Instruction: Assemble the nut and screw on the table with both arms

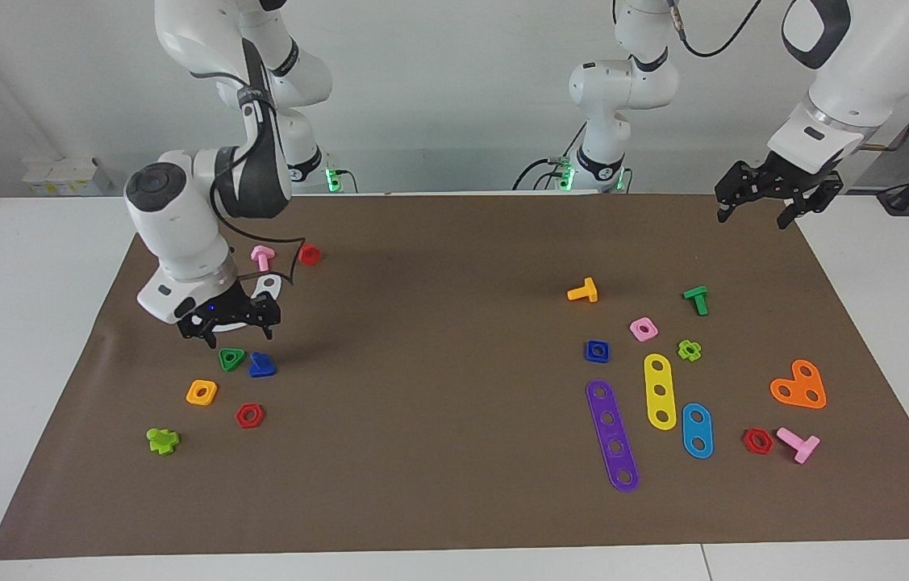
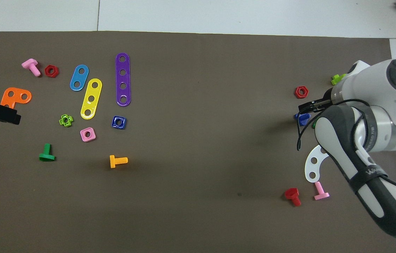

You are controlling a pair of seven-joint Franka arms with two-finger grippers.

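The right gripper (image 1: 230,321), jaws spread wide and empty, hangs low over the brown sheet (image 1: 438,274) at the right arm's end of the table (image 1: 27,339), just above the dark-blue screw (image 1: 262,365) and a green triangular nut (image 1: 231,359). The left gripper (image 1: 773,202), also spread and empty, waits raised over the sheet's edge at the left arm's end. The middle of the sheet is bare and gives open room for moving. The dark-blue nut (image 1: 597,350) lies toward the left arm's end, beside a pink square nut (image 1: 644,328); farther out lie three flat strips: purple (image 1: 612,435), yellow (image 1: 660,391), blue (image 1: 697,430). Count: two pink bolts (image 1: 262,257), three red hexagonal pieces (image 1: 249,415).
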